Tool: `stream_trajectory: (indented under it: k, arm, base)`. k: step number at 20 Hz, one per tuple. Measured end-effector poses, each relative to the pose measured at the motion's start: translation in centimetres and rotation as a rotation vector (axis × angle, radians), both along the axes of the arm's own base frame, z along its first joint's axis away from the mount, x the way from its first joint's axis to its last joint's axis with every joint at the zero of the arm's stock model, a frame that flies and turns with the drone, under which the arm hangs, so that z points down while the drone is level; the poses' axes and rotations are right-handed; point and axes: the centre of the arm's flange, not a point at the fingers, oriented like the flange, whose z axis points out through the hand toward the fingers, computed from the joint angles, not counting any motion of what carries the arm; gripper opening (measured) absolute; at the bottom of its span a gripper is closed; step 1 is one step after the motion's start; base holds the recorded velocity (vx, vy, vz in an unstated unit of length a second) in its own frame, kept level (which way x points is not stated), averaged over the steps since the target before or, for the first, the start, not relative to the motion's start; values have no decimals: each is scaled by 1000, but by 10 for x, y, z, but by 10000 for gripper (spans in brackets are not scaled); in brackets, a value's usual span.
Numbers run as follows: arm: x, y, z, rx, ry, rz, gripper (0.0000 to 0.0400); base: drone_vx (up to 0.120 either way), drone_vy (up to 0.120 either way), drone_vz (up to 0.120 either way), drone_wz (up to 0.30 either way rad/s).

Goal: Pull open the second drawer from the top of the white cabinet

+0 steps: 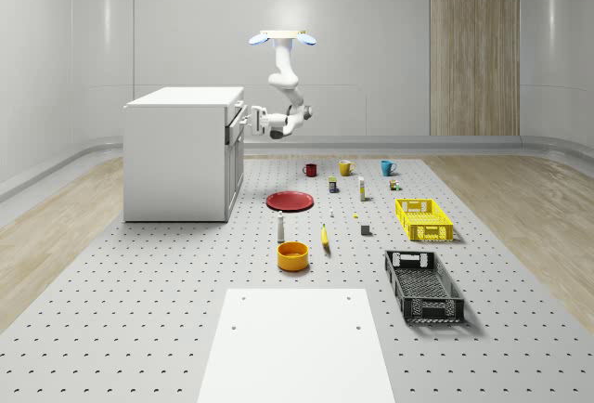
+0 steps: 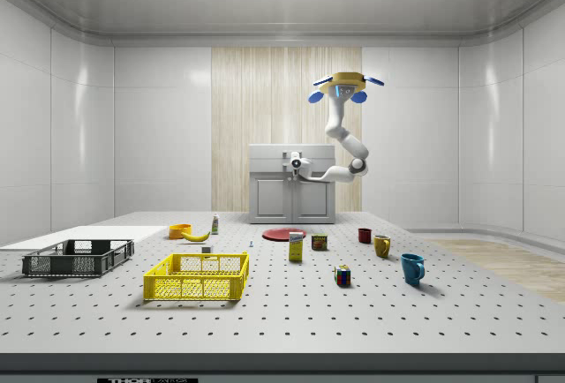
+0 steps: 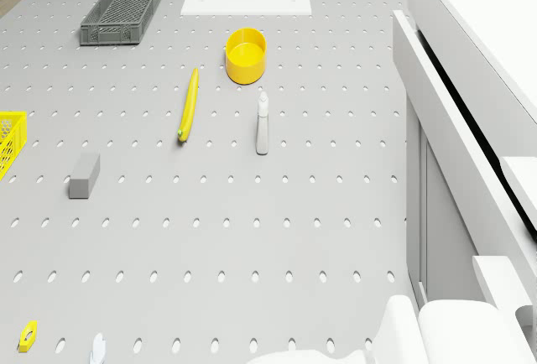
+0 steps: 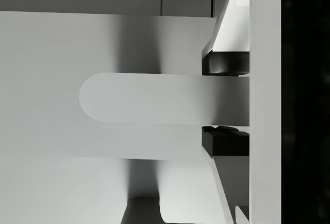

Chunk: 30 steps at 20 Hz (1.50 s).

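The white cabinet (image 1: 178,154) stands on the perforated table (image 1: 167,329) at the whole-scene view's left, and its drawer front faces my arm. My drone body (image 1: 281,38) hovers in the air beside the cabinet, above the table and higher than the cabinet top, with the arm bent down and back toward the drawers.

My gripper (image 1: 251,123) sits right at the cabinet's upper front, level with the drawers. In the wrist view the drawer handle (image 4: 165,98) is a pale rounded bar running straight between my two dark finger pads (image 4: 225,63), one on each side of it. The pads sit close against the bar, so I read my fingers as pinched onto the handle, though contact on the lower pad is hard to confirm from this angle.

In the drone view a drawer (image 3: 457,142) juts out from the cabinet face with a dark gap behind its front panel (so it is already partly open). Which drawer this is, counting from the top, I cannot tell for sure.
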Motion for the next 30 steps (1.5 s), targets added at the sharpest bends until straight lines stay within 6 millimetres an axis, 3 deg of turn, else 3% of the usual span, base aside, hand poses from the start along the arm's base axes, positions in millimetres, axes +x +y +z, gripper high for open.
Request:
stream_trajectory:
  k: [3,4,10,16,30]
  arm:
    - [-1,-6,3,-4,34,0,137]
    - [-3,-9,9,-19,64,1,189]
    - [-1,-21,2,-7,13,0,139]
    - [0,-33,0,1,11,0,120]
    - [-2,-77,4,-10,24,0,148]
  base:
    - [0,0,0,0]
    - [0,0,0,0]
    - [0,0,0,0]
    - [0,0,0,0]
    - [0,0,0,0]
